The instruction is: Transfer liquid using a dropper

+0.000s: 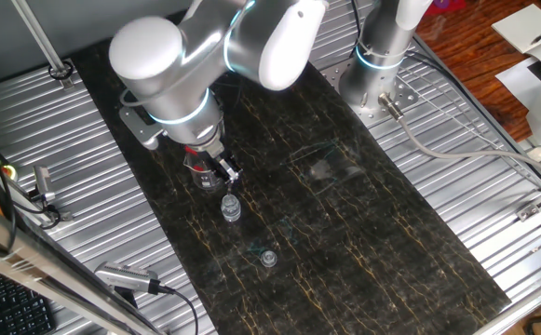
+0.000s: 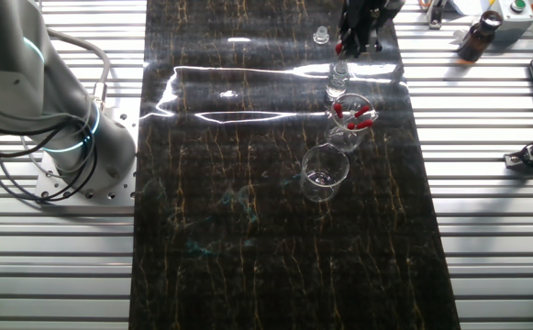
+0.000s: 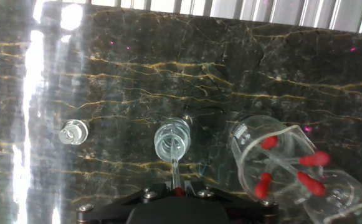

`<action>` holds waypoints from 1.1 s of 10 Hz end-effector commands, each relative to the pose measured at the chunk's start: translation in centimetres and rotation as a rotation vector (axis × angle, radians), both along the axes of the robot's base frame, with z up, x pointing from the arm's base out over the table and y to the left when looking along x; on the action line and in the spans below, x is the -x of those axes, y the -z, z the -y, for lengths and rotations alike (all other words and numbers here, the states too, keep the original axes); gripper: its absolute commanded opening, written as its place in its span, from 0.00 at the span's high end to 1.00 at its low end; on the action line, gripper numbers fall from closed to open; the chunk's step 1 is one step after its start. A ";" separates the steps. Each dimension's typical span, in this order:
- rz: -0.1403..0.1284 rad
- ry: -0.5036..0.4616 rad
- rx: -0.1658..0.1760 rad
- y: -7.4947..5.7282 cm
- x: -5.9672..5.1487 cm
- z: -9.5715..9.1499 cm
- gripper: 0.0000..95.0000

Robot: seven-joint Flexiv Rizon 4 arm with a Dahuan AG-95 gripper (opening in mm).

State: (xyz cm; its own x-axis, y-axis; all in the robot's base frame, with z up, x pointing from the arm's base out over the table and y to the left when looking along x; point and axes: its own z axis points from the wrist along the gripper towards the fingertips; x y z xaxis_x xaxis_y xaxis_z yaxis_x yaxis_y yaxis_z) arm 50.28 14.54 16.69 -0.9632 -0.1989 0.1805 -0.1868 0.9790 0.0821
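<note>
My gripper (image 3: 178,190) is shut on a dropper (image 3: 175,172); its red top shows between the fingers and its glass tube points down at the mouth of a small clear vial (image 3: 173,140). I cannot tell whether the tip is inside the vial. In one fixed view the gripper (image 1: 225,176) hangs just above the vial (image 1: 230,209). In the other fixed view the gripper (image 2: 353,41) is also just above the vial (image 2: 338,81). A glass beaker (image 3: 274,158) holding several red-topped droppers stands right of the vial; it also shows in the other fixed view (image 2: 351,115).
An empty glass beaker (image 2: 324,172) stands past the beaker of droppers. A tiny clear cap-like piece (image 3: 73,132) lies left of the vial, also seen in one fixed view (image 1: 268,258). A brown bottle (image 2: 480,38) stands off the dark mat (image 2: 248,257).
</note>
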 end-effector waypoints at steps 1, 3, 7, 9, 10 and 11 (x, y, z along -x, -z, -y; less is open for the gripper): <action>0.001 0.002 0.001 -0.6 0.1 0.1 1.00; -0.001 0.005 0.003 -1.8 0.2 0.6 1.00; -0.006 0.002 0.002 -3.4 0.1 1.5 1.00; -0.009 0.002 0.003 -4.1 0.2 2.0 1.00; -0.010 0.000 0.003 -4.4 0.3 2.4 1.00; -0.011 -0.002 0.003 -4.6 0.4 2.7 1.00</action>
State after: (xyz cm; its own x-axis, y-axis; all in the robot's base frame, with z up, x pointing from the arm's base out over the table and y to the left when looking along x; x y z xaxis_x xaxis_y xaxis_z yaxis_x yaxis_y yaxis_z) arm 49.84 11.62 21.44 -0.9602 -0.2026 0.1922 -0.1905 0.9784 0.0797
